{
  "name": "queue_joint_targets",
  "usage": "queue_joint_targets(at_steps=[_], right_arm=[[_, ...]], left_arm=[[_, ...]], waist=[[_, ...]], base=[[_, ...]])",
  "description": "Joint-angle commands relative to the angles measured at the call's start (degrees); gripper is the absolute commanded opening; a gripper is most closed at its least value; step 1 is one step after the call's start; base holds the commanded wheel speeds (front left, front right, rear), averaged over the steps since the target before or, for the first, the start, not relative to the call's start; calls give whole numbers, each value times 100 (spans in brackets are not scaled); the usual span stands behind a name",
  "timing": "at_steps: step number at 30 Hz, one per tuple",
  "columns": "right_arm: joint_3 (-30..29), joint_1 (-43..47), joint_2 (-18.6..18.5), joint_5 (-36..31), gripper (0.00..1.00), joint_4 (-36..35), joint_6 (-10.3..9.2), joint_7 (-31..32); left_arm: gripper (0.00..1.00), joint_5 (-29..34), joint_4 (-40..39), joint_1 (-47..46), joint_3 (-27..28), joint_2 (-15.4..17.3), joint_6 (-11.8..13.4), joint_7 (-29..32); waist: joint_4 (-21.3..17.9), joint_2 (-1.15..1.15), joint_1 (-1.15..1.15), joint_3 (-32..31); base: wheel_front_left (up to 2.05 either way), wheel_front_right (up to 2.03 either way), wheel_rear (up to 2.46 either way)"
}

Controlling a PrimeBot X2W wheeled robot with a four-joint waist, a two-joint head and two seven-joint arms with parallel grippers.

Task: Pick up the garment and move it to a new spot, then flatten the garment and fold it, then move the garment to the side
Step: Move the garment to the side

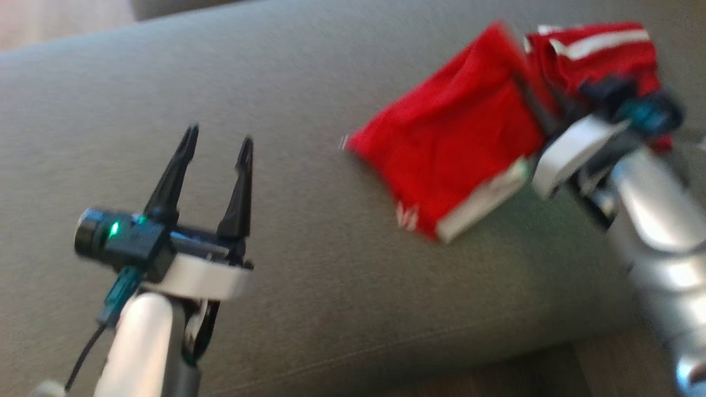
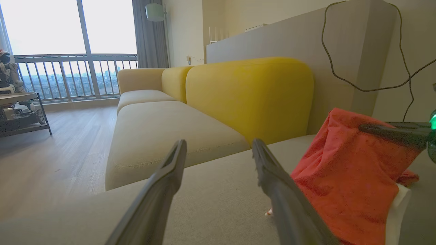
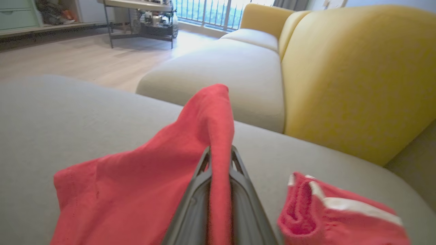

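While the right gripper (image 3: 220, 152) has its fingers clenched on a raised ridge of the garment (image 1: 458, 138), the red cloth hangs from that pinch like a tent, with its lower part resting on the right side of the grey cushion (image 1: 309, 71). A separate, folded red garment with a white stripe lies on the cushion just right of the pinch, in front of the yellow backrest (image 3: 357, 75). The left gripper (image 1: 218, 135) hovers over bare cushion well to the left, fingers released and spread, grasping nothing.

This looks like the pick-up-and-move step, though the head view is blurred at the right and I cannot tell how much cloth is off the surface. To do it well, the lift should rise until the white hem (image 1: 480, 204) clears the cushion before any sideways travel. Dragging would roll the cloth into a tighter wad and make flattening harder. One pinch on a fold is a thin hold, so the carry should be slow and level. The open stretch near the left gripper seems the natural landing spot. Lowering the trailing edge first and drawing away would spread the cloth instead of heaping it, and the left gripper is well placed to take a free corner.
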Motion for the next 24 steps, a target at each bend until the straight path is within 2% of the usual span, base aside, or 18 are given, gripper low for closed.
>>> queue_joint_targets(at_steps=[1,7,11,17,24], right_arm=[[-42,-344,-138,107,0,-91,-2,28],[-514,-1149,-459,306,0,550,-2,-13],[-741,-1513,-520,260,0,963,-2,-87],[-1069,-2071,-485,70,0,1574,-2,-198],[-1356,-2245,-417,-55,0,1743,-2,-221]], left_arm=[[100,104,-152,-393,71,171,-29,-29],[100,375,39,-1109,-475,556,-105,-29],[100,398,122,-1367,-698,687,-119,-29],[100,353,168,-1626,-1014,840,-129,58],[100,290,152,-1627,-1106,965,-129,156]], waist=[[-466,0,-1,503],[-908,0,-1,1110],[-1109,0,-1,1346],[-1322,0,-1,1700],[-1358,0,-1,1849]], base=[[0,0,0],[0,0,0],[0,0,0],[0,0,0],[0,0,0]])
